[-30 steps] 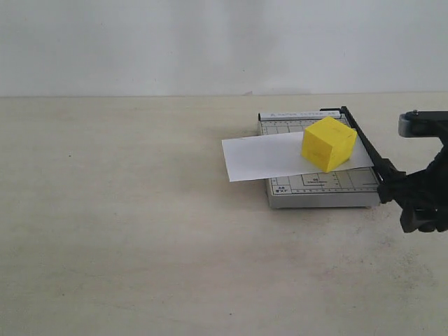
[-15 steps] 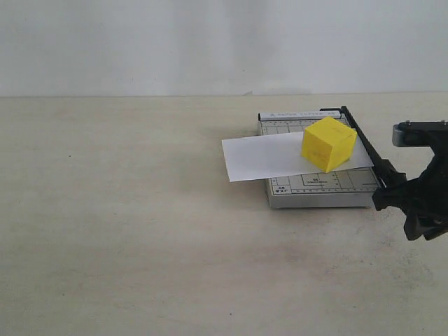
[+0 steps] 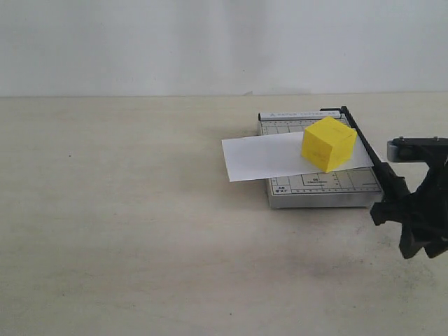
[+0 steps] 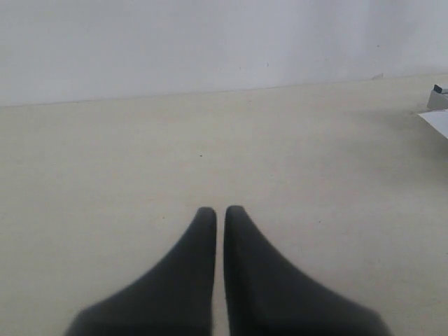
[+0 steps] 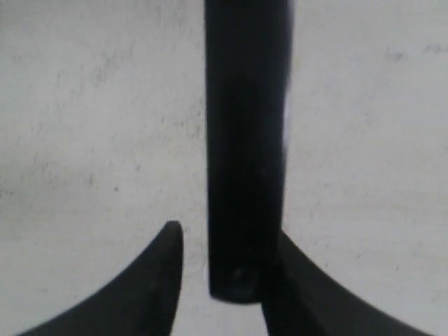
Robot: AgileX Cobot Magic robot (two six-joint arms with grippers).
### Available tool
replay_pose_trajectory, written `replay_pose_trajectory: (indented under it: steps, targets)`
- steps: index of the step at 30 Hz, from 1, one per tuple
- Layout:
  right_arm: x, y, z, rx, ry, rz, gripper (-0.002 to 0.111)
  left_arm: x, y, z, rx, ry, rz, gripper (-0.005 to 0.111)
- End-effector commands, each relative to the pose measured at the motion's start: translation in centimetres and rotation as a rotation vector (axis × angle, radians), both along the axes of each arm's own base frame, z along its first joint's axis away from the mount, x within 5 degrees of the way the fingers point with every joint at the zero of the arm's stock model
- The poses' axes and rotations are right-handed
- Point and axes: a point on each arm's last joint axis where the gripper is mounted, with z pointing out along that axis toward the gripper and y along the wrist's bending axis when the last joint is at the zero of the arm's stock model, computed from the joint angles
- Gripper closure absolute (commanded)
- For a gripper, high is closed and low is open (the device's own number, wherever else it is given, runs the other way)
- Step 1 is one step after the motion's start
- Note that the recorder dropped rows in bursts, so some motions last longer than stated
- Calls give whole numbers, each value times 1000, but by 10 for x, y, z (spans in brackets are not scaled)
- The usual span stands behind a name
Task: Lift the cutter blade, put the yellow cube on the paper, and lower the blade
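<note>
Left wrist view has the left gripper (image 4: 219, 213) over bare table (image 4: 140, 154), fingers pressed together on nothing, probably parked because this step doesn't need it. Moving right in the exterior view, the paper (image 3: 266, 157) lies across the grey cutter base (image 3: 315, 190) with the yellow cube (image 3: 328, 143) sitting on it, and the cutter blade (image 3: 367, 150) looks nearly down along the base's right edge. The right gripper (image 5: 227, 234) straddles the handle (image 5: 245, 140), jaws apart, one finger (image 5: 294, 280) touching and a gap on the other side, so I'd guess it's guiding, not clamping.

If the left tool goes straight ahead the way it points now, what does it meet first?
The way looks free: ahead of the left tool lies only bare table, then perhaps the far wall.
</note>
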Motion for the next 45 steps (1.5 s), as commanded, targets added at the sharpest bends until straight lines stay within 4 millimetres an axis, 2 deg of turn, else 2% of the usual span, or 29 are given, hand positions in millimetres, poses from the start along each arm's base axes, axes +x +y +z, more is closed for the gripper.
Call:
replay_pose_trajectory:
  steps: [1, 6, 10, 12, 14, 16, 19, 22, 26, 30, 34, 36, 40, 41, 42, 45]
  targets:
    - [-8, -1, 10, -12, 25, 3, 56, 0, 0, -1, -4, 1, 5, 102]
    - [-33, -3, 38, -10, 90, 12, 56, 0, 0, -1, -4, 1, 5, 102]
    - [-78, -4, 63, 33, -93, -49, 56, 0, 0, -1, -18, 2, 5, 102]
    - [-103, -4, 72, 89, -291, -91, 64, 0, 0, -1, -30, 3, 5, 102]
    - [-130, -3, 77, 171, -526, -131, 81, 0, 0, -1, -30, 3, 5, 102]
    - [-156, -5, 85, 229, -819, -129, 105, 0, 0, -1, -30, 3, 5, 102]
    - [-187, -13, 96, 239, -1221, -141, 108, 0, 0, -1, -30, 3, 5, 102]
    - [-208, -21, 101, 194, -1539, -138, 108, 0, 0, -1, -26, 2, 5, 102]
    - [-225, -23, 97, 210, -1661, -140, 108, 0, 0, -1, -26, 2, 5, 102]
    - [-227, -24, 101, 204, -1710, -146, 108, 0, 0, -1, -27, 1, 5, 102]
    - [-226, -25, 100, 92, -1729, -66, 108, 0, 0, -1, -27, 0, 5, 102]
    - [-224, -25, 92, 79, -1715, -61, 108, 0, 0, -1, -27, 0, 5, 102]
    - [-218, -25, 62, 97, -1639, -92, 108, 0, 0, -1, -27, 0, 5, 102]
    - [-218, -25, 62, 101, -1641, -96, 108, 0, 0, -1, -27, 0, 5, 102]
    - [-217, -23, 55, 103, -1569, -75, 108, 0, 0, -1, -27, 0, 5, 102]
    - [-217, -26, 54, -2, -1561, -56, 108, 0, 0, -1, -27, -3, 5, 102]
